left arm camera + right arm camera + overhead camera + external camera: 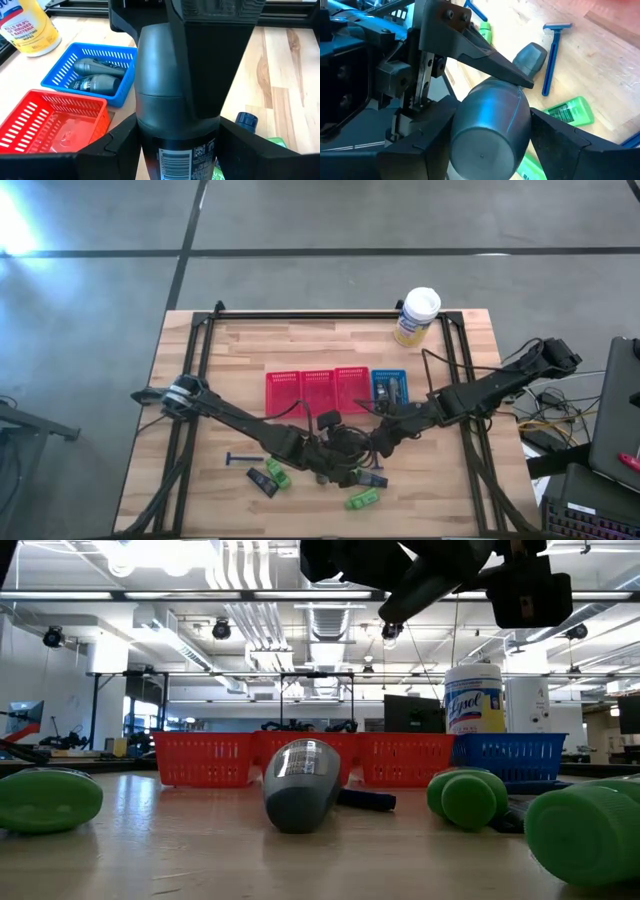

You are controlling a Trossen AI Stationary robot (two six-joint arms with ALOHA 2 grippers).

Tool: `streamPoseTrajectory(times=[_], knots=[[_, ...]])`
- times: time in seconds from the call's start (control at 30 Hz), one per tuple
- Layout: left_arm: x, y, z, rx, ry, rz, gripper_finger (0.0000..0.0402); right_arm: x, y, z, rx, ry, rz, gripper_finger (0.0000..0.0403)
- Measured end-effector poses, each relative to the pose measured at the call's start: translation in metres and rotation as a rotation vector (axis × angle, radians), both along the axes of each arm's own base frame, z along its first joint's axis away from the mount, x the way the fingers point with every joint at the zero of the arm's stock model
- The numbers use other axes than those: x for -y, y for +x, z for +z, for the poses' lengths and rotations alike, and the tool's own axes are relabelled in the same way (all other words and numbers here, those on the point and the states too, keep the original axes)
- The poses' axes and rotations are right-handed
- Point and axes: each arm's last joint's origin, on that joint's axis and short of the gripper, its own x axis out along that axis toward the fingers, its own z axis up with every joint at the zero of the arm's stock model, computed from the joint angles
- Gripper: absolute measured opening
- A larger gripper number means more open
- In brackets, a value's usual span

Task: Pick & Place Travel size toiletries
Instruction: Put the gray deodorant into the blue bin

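Observation:
A grey oval mini bottle (170, 100) is held in the air between both grippers, above the table's near middle. My left gripper (345, 465) and my right gripper (378, 445) meet there, each shut on the bottle (490, 135). Another grey bottle (300, 785) lies on its side on the table, with green tubes (468, 798) around it. A blue razor (243, 458), small black tubes (263, 482) and green tubes (362, 500) also lie on the table. Two grey bottles (97, 75) lie in the blue basket (390, 388). My left gripper pinches the grey bottle between its two fingers at the labelled end (175, 155), coming from the table's left, fingers along the bottle. The bottle is lifted clear of the table. My right gripper pinches the same bottle at its other, round flat end (482, 150), one finger (432, 132) on each side, coming from the table's right.
Three red baskets (318, 390) stand in a row left of the blue one, across the middle of the table. A big white-and-yellow canister (417, 317) stands at the far right. Black frame rails (195, 370) run along the table's sides.

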Motion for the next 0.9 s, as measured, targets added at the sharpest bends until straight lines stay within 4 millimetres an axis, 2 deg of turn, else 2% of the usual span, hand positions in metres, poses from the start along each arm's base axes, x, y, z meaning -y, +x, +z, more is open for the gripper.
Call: streamPoseTrajectory(times=[0.23,0.43,0.57,0.7,0.9], knots=[[-0.001,0.0,0.0,-0.003,0.002,0.002,0.0211,0.0,0.0,0.0,-0.001,-0.009,0.005,0.0206],[-0.002,0.001,0.0,0.002,0.002,0.002,0.0247,0.0,0.0,-0.001,-0.003,-0.02,0.01,0.0205],[0.002,-0.001,-0.001,-0.005,-0.012,-0.006,0.0256,0.001,-0.001,-0.001,-0.007,-0.037,0.019,0.0202],[0.008,-0.01,-0.001,-0.037,-0.03,0.025,0.0259,0.003,-0.006,-0.003,-0.047,-0.074,0.001,0.0201],[0.013,-0.029,-0.004,-0.077,-0.064,0.195,0.026,0.015,-0.025,0.003,-0.102,-0.197,-0.108,0.0201]])
